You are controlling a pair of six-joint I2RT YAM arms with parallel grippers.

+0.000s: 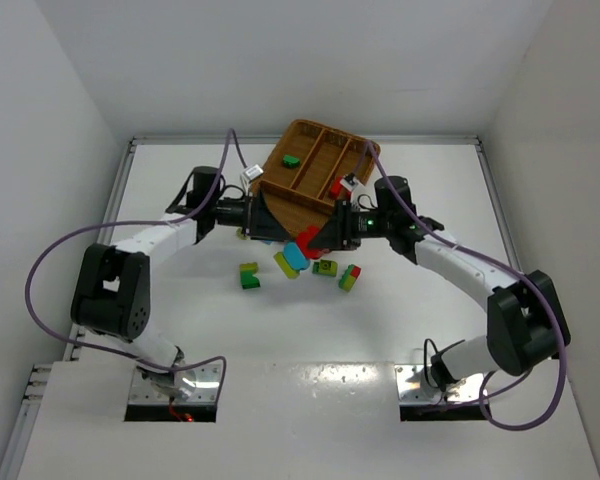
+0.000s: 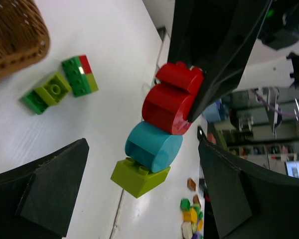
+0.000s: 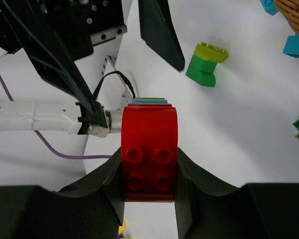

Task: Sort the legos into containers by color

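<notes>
My right gripper (image 3: 149, 174) is shut on a red brick (image 3: 149, 149) and holds it above the table. A light blue brick (image 2: 152, 146) and a lime brick (image 2: 139, 177) hang joined to the red brick (image 2: 170, 102) as one stack. My left gripper (image 2: 139, 199) is open, its fingers (image 2: 45, 191) apart from the stack on either side. In the top view both grippers (image 1: 270, 222) (image 1: 320, 238) meet at the near edge of the wicker tray (image 1: 280, 190). A green brick (image 1: 292, 160) and a red brick (image 1: 337, 186) lie in separate tray compartments.
Loose bricks lie on the table near the stack: a green-and-lime pair (image 1: 248, 275), another (image 1: 325, 267), and a red, green and lime one (image 1: 350, 277). Light blue pieces (image 3: 295, 47) lie by the tray corner (image 3: 296, 10). White walls enclose the table.
</notes>
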